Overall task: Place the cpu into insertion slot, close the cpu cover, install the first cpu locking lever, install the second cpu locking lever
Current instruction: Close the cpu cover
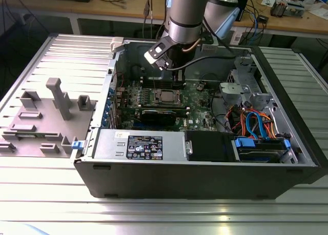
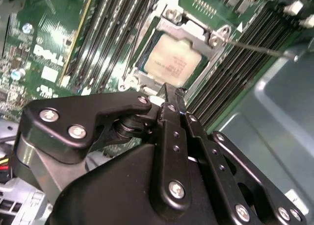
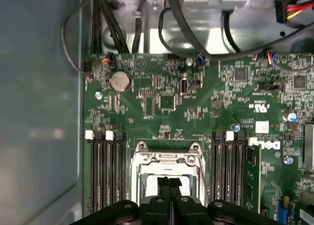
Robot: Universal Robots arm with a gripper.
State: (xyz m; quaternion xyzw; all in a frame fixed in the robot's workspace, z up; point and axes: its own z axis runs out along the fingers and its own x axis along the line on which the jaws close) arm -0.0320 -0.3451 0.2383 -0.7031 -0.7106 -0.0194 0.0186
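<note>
Inside an open desktop computer case [image 1: 205, 168] lying on a ribbed metal table [image 1: 154, 214], the robot arm [image 1: 187, 15] reaches down from 12 o'clock in the exterior view. It poises its gripper [image 1: 178, 85] over the green motherboard [image 1: 202, 99], close by the cpu [image 1: 165, 95] at its 1 o'clock. The cpu sits in its insertion slot near the middle of the board. In the second wrist view its silvery-grey top shows through the square window of the cpu cover [image 2: 189, 34], which lies flat around it. Both wrist views show the black fingertips [image 3: 163, 185] pressed together with nothing between them, at the edge of the cover; whether they touch it cannot be told. A thin metal locking lever [image 2: 260, 49] juts from one corner of the socket across rows of black memory slots [image 2: 245, 73]. In the exterior view a black rectangular card [image 1: 163, 114] lies at 6 o'clock of the cpu, a labelled silver power supply [image 1: 138, 143] at 7 o'clock, and a tangle of blue and orange cables [image 1: 253, 125] at 4 o'clock. A grey plastic fixture [image 1: 46, 117] stands on the table outside the case, at 9 o'clock.
</note>
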